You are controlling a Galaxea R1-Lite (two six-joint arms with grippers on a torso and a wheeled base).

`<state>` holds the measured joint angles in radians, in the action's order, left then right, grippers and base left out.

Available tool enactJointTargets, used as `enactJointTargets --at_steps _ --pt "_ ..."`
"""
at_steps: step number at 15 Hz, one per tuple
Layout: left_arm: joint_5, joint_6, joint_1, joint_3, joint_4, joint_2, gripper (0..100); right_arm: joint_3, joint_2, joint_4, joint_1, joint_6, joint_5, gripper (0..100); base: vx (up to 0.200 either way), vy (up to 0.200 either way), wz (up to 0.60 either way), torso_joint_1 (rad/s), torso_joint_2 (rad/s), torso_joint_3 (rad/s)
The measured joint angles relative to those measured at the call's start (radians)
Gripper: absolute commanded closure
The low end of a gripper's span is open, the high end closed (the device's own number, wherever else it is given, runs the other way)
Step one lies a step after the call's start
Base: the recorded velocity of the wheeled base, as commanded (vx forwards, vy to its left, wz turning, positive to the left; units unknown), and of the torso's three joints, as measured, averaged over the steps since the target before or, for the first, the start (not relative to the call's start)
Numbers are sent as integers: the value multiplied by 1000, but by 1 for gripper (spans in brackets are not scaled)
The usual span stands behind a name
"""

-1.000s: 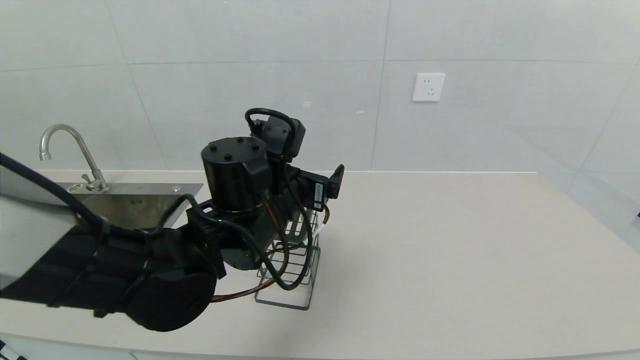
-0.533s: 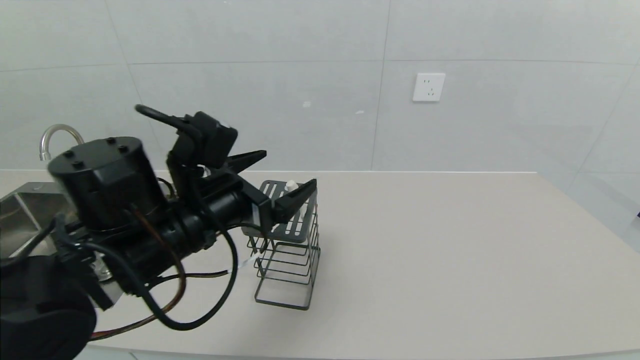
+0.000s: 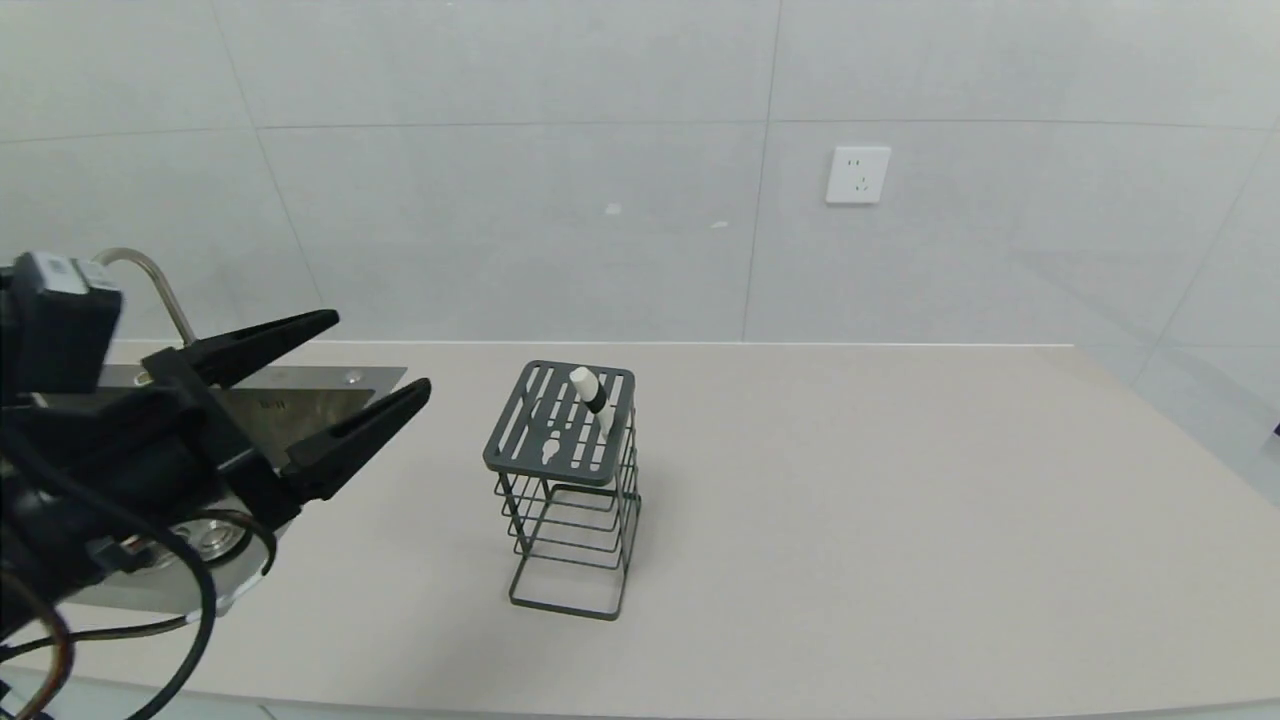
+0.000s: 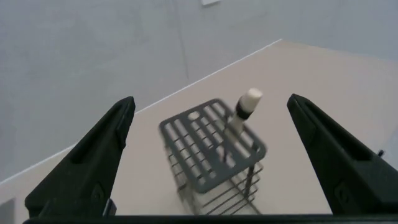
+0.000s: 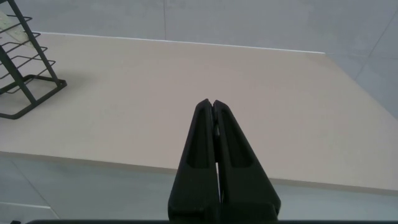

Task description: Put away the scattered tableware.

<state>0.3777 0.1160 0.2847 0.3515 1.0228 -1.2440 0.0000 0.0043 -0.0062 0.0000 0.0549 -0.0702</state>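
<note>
Utensil (image 3: 588, 388) – white handle with a dark band, tilted, standing in one slot of the slotted top plate of the wire rack (image 3: 560, 430). Its working end is hidden inside the rack, so its type can't be told. The rack stands upright on the pale surface (image 3: 850, 480), just beside the steel sink (image 3: 300, 400), which lies on the robot's left. A curved faucet (image 3: 140, 265) is behind the sink.

Left hand (image 3: 380, 350) – fingers spread wide, holding nothing, raised over the sink edge, apart from the rack and pointing toward it. In the left wrist view, rack (image 4: 205, 143) and handle (image 4: 244, 109) sit framed between the two fingers.

Right hand (image 5: 213, 102) – fingers pressed together, holding nothing, above the surface's near edge, well apart from the rack (image 5: 25, 68).

Wall socket (image 3: 857, 174) on the tiled wall behind.
</note>
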Motion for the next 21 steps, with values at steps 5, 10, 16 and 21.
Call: enactJointTargets --at_steps 5,10,16,21 --pt "-2 -13 -152 -144 19 326 0 0 0 0 0 1 -1 100 0 0 0 0 0 0" --pt "-2 -57 -288 -288 -178 689 0 0 0 0 0 5 -4 100 0 0 0 0 0 0" --pt "-266 -56 -289 -343 -898 1166 0 0 0 0 0 2 -5 100 0 0 0 0 0 0" --pt "-363 -98 -285 -350 -1024 1240 0 0 0 6 0 -45 9 100 0 0 0 0 0 0"
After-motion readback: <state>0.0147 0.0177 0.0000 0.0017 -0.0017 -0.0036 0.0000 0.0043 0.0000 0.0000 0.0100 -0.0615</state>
